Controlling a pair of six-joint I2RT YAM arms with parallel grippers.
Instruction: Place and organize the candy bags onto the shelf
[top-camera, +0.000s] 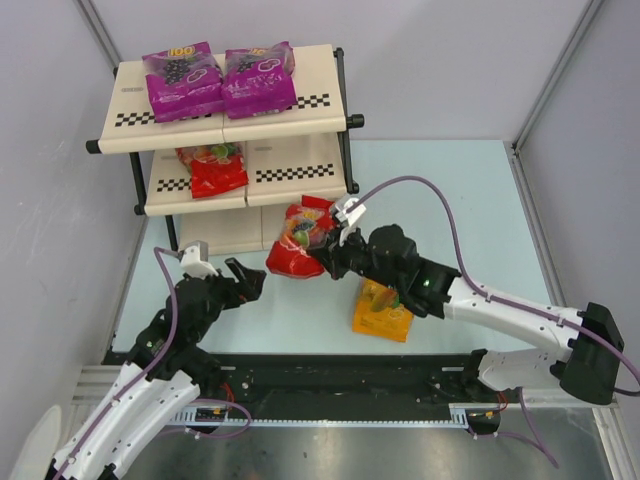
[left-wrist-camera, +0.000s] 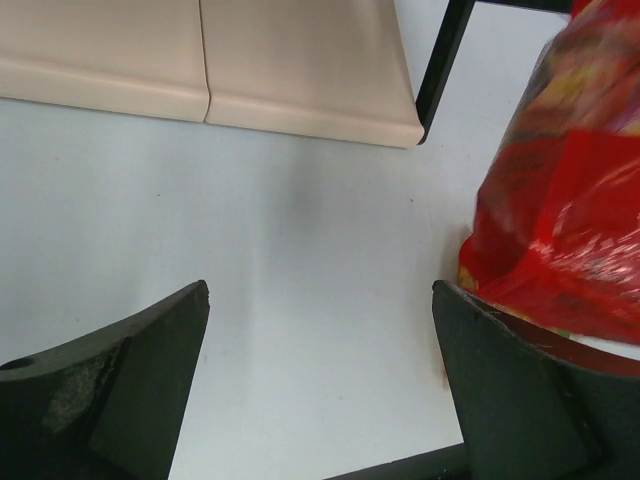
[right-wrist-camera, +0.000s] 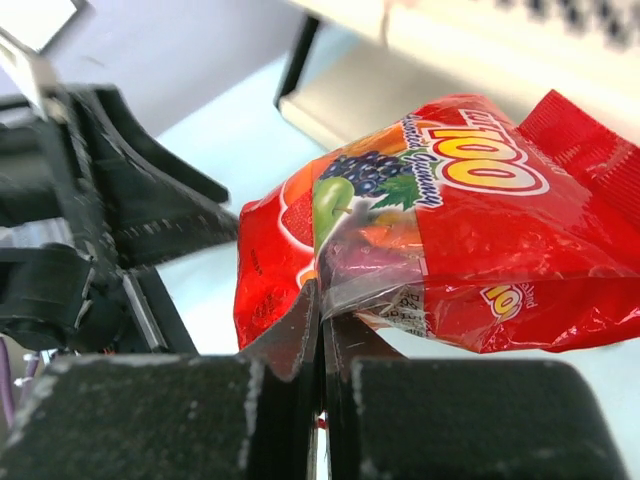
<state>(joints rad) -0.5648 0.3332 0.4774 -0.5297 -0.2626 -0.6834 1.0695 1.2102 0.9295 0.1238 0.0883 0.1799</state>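
A glossy red plastic candy pouch printed with fruit (top-camera: 297, 240) is pinched at its near edge by the right gripper (top-camera: 326, 256). It is carried just in front of the lowest board of the three-tier cream-beige shelf with checkered strips and a black tube frame (top-camera: 312, 75), close to that shelf's right front post. The pouch is seen on the shelf side of the pincer, and its long axis is judged to run roughly from the jaws toward the shelf front. The bare right half of the middle tier, beside the red pouch already laid there (top-camera: 215, 168), is therefore placed beyond and above the load. That slot is judged nearer to the right arm. The top tier is filled by two magenta-purple pouches (top-camera: 182, 80) (top-camera: 260, 78), and an orange-yellow pouch (top-camera: 385, 310) is left on the table farther out from the shelf front, partly covered by the right arm. The left gripper (top-camera: 245, 280) is held wide open and empty in front of the lowest board, just beside the carried pouch; whether it is touched cannot be told. Only in the right wrist view are the jaws shown closed nearly flat on the film. Only in the left wrist view is bare table shown between the spread fingers (left-wrist-camera: 120, 370). The fill of each tier is given by the top view alone.
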